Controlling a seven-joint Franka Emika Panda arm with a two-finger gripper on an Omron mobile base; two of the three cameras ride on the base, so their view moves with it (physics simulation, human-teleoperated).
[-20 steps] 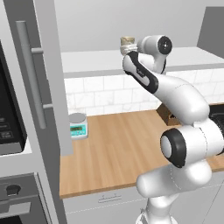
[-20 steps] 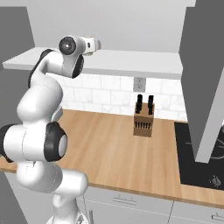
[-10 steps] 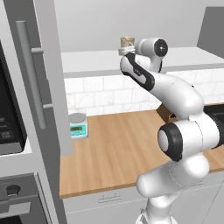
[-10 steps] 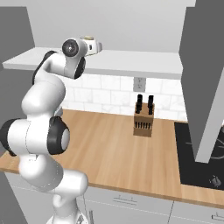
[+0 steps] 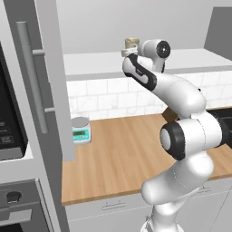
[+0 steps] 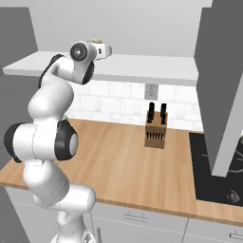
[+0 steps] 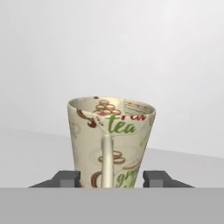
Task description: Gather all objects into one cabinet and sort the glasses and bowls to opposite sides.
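A cream-beige cup (image 7: 111,140) printed with "tea" lettering stands upright on the white shelf (image 5: 90,63) of the open wall cabinet, its handle turned toward the hand camera. My gripper (image 7: 112,177) is up at shelf height around the cup's lower part. One dark fingertip stands at each side, and the gripper is still open around it. In the left base view the cup (image 5: 131,43) pokes up just behind the hand (image 5: 136,50). From the right base view its rim (image 6: 97,41) shows above the hand (image 6: 102,50). The bowl and other tableware are out of view.
The grey cabinet door (image 5: 45,68) with its long bar handle (image 5: 31,77) hangs open on the left, another door (image 6: 223,85) on the right. Below on the wooden counter (image 5: 118,154) are a small scale (image 5: 80,130), a knife block (image 6: 155,128) and a black cooktop (image 6: 213,175).
The fingers have not yet closed onto the cup's sides. The hand has edged slightly forward along the shelf toward the cup.
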